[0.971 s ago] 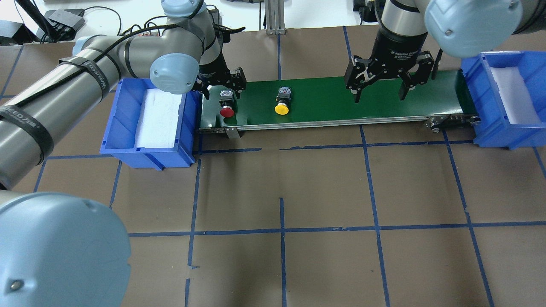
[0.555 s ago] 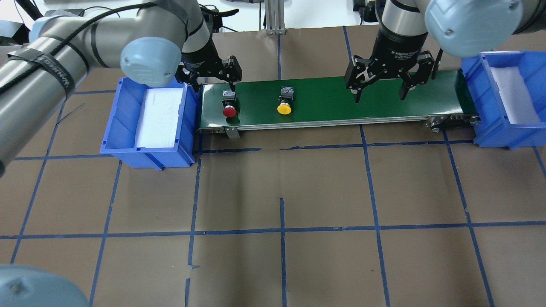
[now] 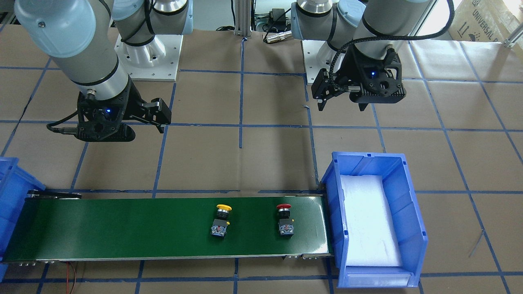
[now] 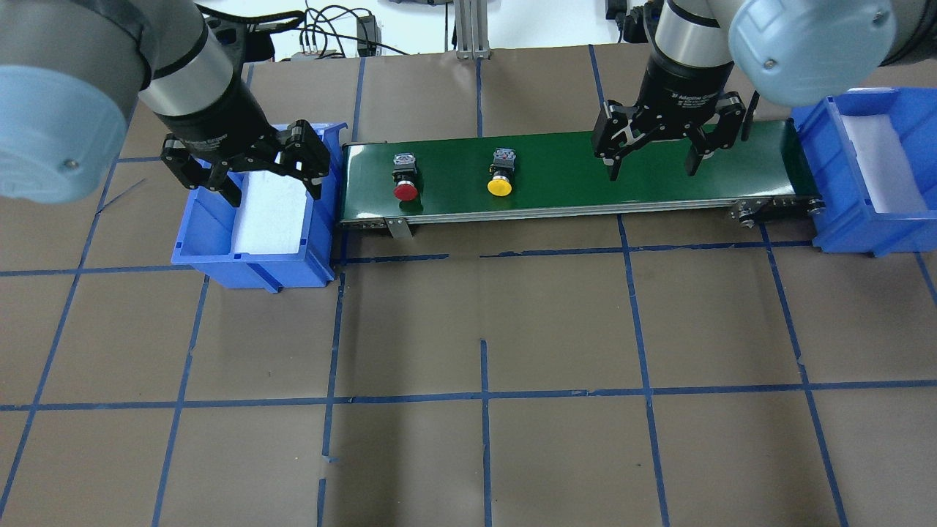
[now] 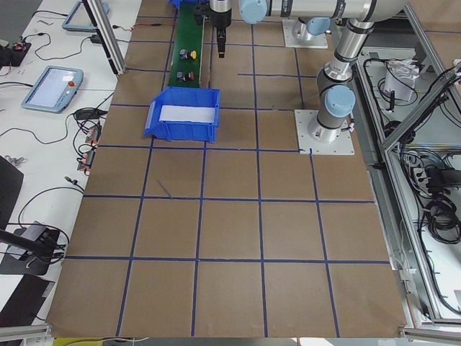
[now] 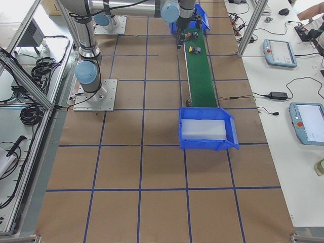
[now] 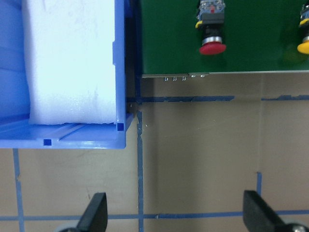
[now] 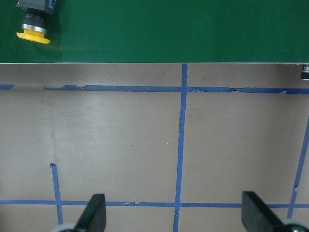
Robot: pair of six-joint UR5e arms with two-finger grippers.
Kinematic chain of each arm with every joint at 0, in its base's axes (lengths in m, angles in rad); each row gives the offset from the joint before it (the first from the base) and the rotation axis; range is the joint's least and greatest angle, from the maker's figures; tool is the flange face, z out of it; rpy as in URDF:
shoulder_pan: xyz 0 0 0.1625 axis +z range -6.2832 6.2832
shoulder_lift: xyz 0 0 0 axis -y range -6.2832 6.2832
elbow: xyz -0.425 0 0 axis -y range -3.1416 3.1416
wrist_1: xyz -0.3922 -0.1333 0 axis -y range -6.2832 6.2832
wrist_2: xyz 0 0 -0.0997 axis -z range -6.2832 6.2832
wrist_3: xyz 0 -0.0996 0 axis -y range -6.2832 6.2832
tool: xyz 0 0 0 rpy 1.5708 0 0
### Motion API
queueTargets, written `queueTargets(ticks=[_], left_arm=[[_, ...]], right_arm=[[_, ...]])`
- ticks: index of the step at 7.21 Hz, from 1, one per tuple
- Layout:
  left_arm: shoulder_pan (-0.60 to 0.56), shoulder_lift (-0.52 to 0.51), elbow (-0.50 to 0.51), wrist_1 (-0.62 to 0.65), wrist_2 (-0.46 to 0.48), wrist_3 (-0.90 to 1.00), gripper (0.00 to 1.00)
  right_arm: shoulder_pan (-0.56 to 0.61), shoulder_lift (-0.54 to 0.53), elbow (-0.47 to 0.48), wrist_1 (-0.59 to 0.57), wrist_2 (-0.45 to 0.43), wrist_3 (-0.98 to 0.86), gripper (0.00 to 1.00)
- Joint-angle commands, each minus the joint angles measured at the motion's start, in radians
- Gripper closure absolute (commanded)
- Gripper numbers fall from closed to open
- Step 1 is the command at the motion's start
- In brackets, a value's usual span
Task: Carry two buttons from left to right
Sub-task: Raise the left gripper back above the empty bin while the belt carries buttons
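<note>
The buttons lie on their sides on the green conveyor belt (image 4: 585, 183), which rests on the surface (image 4: 483, 322). The red button (image 4: 405, 178) is near the belt end adjoining the left blue bin (image 4: 249, 256); the yellow button (image 4: 500, 173) lies further along, apart from it, and both caps point toward the robot. The left end effector (image 4: 272, 192) is raised above the surface near the left blue bin, and the right end effector (image 4: 651, 170) is raised near the belt section toward the right blue bin (image 4: 820, 146); each has its fingers spread apart and grips nothing.
</note>
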Motion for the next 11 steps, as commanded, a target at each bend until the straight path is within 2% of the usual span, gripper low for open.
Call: queueTargets(ticks=[1,3,8,10,11], left_arm=[[0.006,-0.108,0.1,-0.034,-0.009,-0.003,0.0],[0.005,-0.142,0.109,0.021,-0.006,-0.003,0.0],[0.015,-0.102,0.096,0.006,0.008,0.0,0.0],[0.019,-0.073,0.118,0.023,0.01,-0.003,0.0],[0.023,-0.094,0.093,0.026,0.007,-0.003,0.0]], right_arm=[[0.0,0.001,0.002,0.0,0.0,0.001,0.0],[-0.001,0.001,0.002,0.006,0.002,0.002,0.0],[-0.001,0.0,0.0,0.005,-0.001,0.003,0.0],[-0.001,0.0,0.002,0.005,0.0,0.003,0.0],[-0.001,0.0,0.002,0.008,0.0,0.003,0.0]])
